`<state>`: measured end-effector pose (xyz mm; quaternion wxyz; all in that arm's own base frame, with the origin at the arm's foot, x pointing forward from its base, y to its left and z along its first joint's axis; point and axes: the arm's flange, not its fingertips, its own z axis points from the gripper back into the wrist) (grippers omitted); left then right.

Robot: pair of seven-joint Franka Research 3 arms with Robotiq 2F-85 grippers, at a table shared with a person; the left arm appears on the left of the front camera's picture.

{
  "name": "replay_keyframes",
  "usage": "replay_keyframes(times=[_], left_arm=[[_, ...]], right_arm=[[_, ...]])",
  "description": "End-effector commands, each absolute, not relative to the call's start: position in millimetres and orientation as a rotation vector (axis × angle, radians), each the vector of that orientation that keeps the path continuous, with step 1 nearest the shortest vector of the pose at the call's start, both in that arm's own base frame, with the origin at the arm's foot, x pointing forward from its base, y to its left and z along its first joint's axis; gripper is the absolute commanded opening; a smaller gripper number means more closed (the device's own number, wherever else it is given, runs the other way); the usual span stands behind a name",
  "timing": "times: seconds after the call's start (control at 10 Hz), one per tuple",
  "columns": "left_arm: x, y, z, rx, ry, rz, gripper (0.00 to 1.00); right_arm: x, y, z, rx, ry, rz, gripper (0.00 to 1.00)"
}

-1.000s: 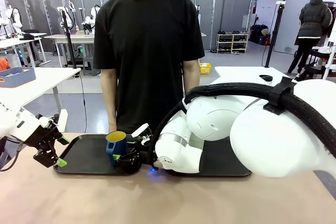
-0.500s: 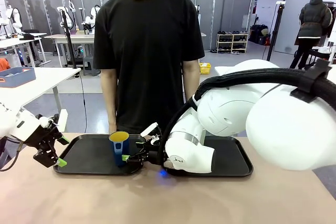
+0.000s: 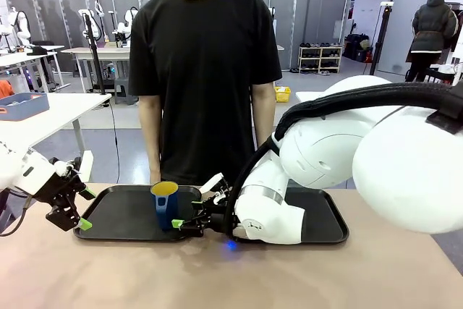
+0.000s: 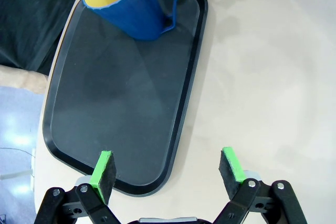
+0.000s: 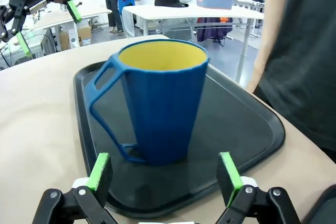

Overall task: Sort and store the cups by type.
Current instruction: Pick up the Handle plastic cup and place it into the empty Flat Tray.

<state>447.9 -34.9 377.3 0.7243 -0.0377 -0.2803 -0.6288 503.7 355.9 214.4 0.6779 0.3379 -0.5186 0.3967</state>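
Observation:
A dark-blue cup with a handle and a yellow inside (image 3: 164, 205) stands upright on the left black tray (image 3: 119, 215). My right gripper (image 3: 194, 212) is open just to the right of it, near the tray's right end. In the right wrist view the cup (image 5: 164, 103) stands just ahead of the green pads (image 5: 98, 170), with its handle on the left and untouched by my right gripper (image 5: 164, 176). My left gripper (image 3: 75, 206) is open and empty at the tray's left end. In the left wrist view my left gripper (image 4: 168, 169) hovers over the tray's near edge (image 4: 126, 108), and the cup (image 4: 134, 3) stands at the far end.
A second black tray (image 3: 322, 223) lies to the right, mostly behind my right arm. A person in a black T-shirt (image 3: 206, 56) stands at the far side with arms hanging down. Bare beige tabletop (image 3: 108, 273) stretches along the near side.
My right arm has drawn back to the right, so the open gripper has come away from the cup. The cup now stands upright. The left arm has not moved.

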Motion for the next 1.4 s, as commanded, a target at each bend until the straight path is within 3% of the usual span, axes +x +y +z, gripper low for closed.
replay_keyframes(times=[0.0,0.2,0.3,1.3], left_arm=[[444.9,-33.4,375.0,-0.072,-0.643,-1.385,1.0],[444.9,-33.4,375.0,-0.072,-0.643,-1.385,1.0],[444.9,-33.4,375.0,-0.072,-0.643,-1.385,1.0],[444.9,-33.4,375.0,-0.072,-0.643,-1.385,1.0]], right_arm=[[466.9,352.2,207.3,0.713,-1.219,0.896,1.0],[466.0,344.3,212.1,0.726,-1.192,0.921,1.0],[505.5,340.1,224.1,0.74,-1.176,0.882,1.0],[505.5,340.1,224.1,0.74,-1.176,0.882,1.0]])
